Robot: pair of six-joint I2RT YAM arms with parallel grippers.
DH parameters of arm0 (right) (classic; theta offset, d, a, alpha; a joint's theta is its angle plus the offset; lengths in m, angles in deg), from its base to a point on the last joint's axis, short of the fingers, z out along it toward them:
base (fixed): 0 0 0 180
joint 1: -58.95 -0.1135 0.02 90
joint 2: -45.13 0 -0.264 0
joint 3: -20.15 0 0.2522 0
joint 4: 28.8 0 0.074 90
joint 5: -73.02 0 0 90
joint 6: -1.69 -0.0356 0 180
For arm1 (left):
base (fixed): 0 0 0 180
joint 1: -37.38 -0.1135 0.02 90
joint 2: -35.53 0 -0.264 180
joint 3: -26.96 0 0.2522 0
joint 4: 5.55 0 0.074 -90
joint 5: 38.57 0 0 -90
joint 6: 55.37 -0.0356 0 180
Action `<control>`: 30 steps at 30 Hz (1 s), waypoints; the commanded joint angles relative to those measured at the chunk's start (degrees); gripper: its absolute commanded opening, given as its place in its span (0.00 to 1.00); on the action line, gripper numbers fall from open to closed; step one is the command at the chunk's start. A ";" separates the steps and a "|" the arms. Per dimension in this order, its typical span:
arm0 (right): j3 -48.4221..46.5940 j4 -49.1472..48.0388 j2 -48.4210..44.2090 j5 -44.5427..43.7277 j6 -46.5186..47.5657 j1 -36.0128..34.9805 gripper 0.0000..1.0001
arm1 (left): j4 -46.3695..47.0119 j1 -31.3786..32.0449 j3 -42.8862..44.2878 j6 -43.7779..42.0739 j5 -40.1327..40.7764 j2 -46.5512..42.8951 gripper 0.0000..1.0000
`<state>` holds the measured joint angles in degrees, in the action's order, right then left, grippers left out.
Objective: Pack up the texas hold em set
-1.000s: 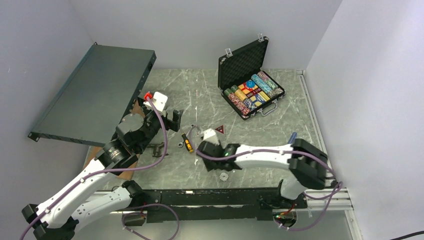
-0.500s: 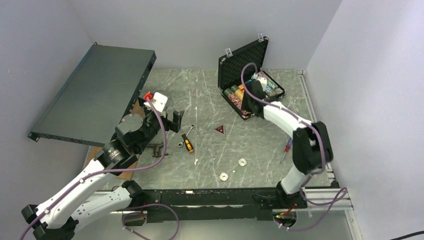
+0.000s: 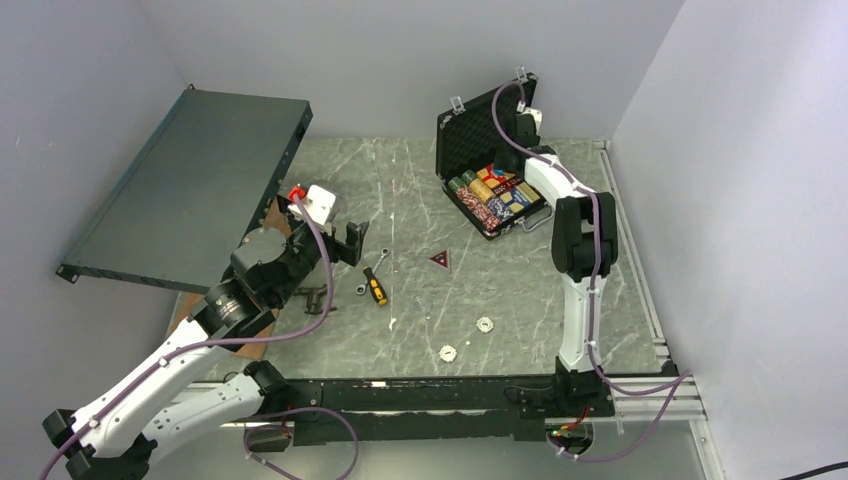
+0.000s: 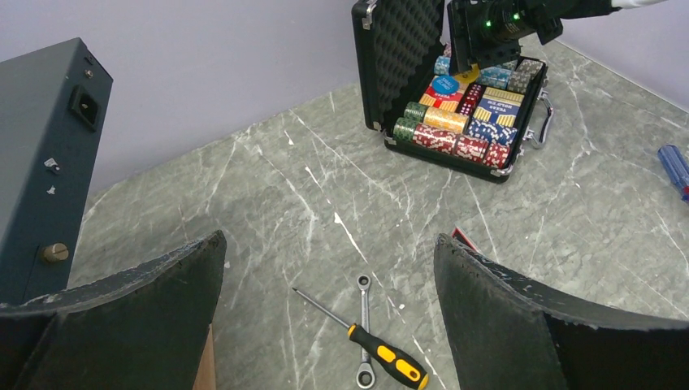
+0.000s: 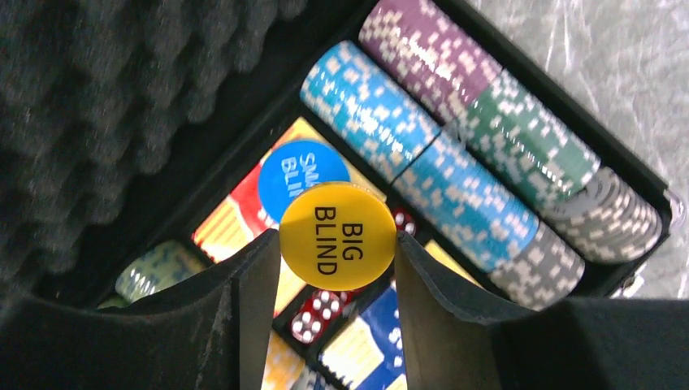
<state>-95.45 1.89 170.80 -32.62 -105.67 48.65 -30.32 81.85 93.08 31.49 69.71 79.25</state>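
The small black briefcase (image 3: 478,128) stands open at the back right, with rows of poker chips (image 3: 500,195) in its tray. My right gripper (image 3: 522,126) hangs over the case. In the right wrist view it (image 5: 337,244) is shut on a yellow round "BIG BLIND" button (image 5: 337,236), held above the blue button (image 5: 292,166), the red dice (image 5: 317,315) and the chip rows (image 5: 422,138). My left gripper (image 3: 352,240) is open and empty, well left of the case (image 4: 398,57); its jaws (image 4: 329,244) stand wide apart above the table.
A yellow-handled screwdriver (image 3: 374,288) and a wrench (image 4: 363,329) lie below my left gripper. A red triangle (image 3: 439,259) and two small white round pieces (image 3: 485,324) lie mid-table. A large dark-grey panel (image 3: 190,185) leans at the left. A blue-handled screwdriver (image 4: 674,166) lies at the right.
My right arm has swung from the front middle of the table out to the briefcase and now reaches over its back. The left arm has not moved.
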 commanded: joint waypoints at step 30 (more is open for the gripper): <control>-17.15 3.39 9.93 2.56 3.04 0.52 0.69 | 1.50 0.28 1.52 0.21 0.67 -0.04 0.99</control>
<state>-110.58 4.03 182.82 -30.04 -103.33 49.24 -30.32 81.85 93.08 31.42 69.78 79.27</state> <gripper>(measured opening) 0.670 0.992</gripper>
